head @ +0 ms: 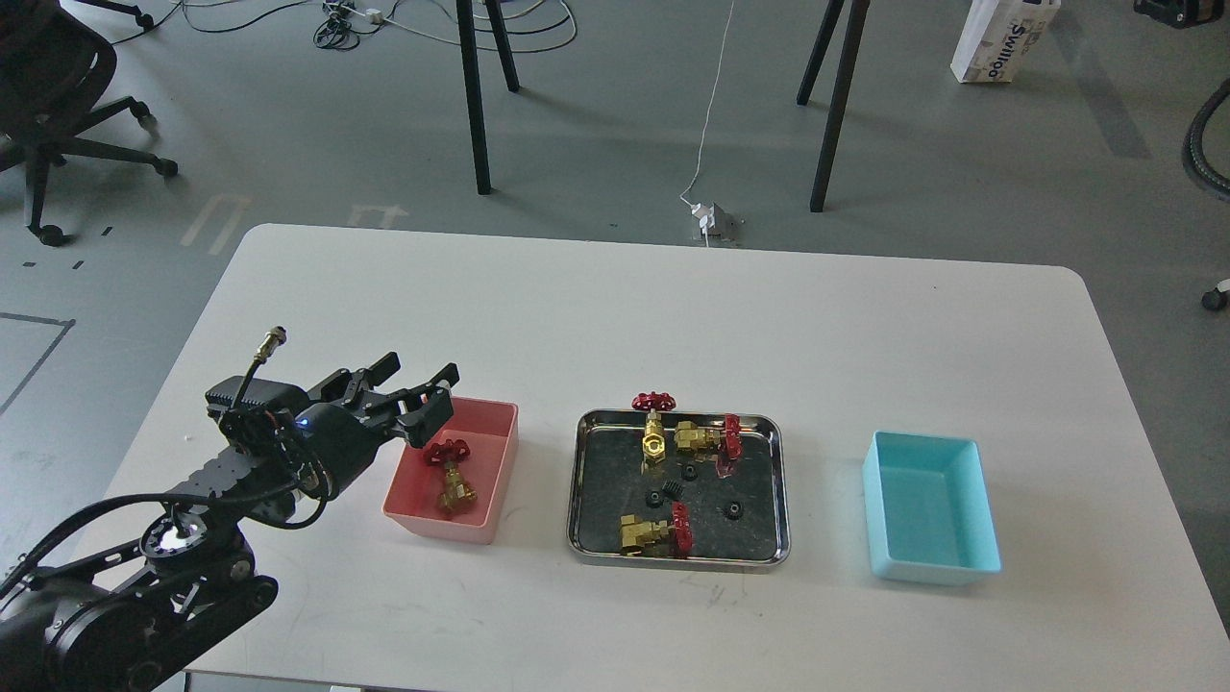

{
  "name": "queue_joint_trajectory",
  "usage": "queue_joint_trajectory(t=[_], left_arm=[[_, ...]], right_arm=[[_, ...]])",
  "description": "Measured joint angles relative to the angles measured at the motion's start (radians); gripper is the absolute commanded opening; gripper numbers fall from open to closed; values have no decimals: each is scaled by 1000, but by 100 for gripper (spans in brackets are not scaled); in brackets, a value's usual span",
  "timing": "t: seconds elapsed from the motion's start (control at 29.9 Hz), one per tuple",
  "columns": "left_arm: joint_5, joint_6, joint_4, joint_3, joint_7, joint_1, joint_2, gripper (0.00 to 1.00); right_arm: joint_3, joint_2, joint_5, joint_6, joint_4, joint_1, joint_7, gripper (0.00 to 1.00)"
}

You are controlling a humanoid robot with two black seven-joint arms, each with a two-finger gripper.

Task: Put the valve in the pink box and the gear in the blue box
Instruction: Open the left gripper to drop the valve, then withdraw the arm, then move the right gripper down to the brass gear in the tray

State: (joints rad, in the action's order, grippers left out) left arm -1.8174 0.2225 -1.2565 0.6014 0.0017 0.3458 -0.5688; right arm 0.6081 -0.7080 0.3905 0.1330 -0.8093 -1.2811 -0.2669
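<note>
A brass valve with a red handwheel (452, 478) lies inside the pink box (495, 461) at the left. My left gripper (423, 383) is open and empty, just above the box's far-left corner. Three more valves lie in the steel tray (778, 481): one upright at the back (654, 428), one beside it (706, 437), one at the front (653, 533). Four tiny black gears lie in the tray, at the middle (688, 472), left of it (663, 494) and right (733, 509). The blue box (927, 509) stands empty at the right. My right gripper is partly in view at the top right corner.
The white table's (673, 317) rounded far corners are in view. Black stand legs (476, 96), cables and an office chair (48, 96) are on the floor beyond it.
</note>
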Motion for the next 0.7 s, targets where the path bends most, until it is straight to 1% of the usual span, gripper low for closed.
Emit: queue_joint_trajectory(t=[0.07,0.1,0.2,0.3,0.37,0.47,0.57,0.64,0.7], left_arm=[[139,-33,-1,46,-6,82,-4,99],[235,-64,5,71,-10,140,-6,99],[540,-189,78,117,-23,313,-8,99],[799,-283,228,132,-27,507,-7,99],[922,-334,381,131,-29,648,5,99],[991,-409,606,127,-37,833,58,99],[1007,-465,807,125,-67,1010,124,99],[1008,-472,868,125,-75,1081,151,99],[1009,-470,889,124,-75,1118,164,99]], right_arm=[[-16,-3,20,44,-25,-8,1,99],[-27,-5,43,69,-48,-11,1,99],[-68,-10,156,138,-146,-12,2,99],[-114,-27,281,230,-285,0,2,99],[-159,-56,363,310,-408,8,2,99],[-236,-97,474,348,-581,15,4,99],[-345,-120,604,355,-735,45,5,99],[-414,-119,701,356,-802,74,5,99],[-480,-113,803,356,-841,111,5,99]])
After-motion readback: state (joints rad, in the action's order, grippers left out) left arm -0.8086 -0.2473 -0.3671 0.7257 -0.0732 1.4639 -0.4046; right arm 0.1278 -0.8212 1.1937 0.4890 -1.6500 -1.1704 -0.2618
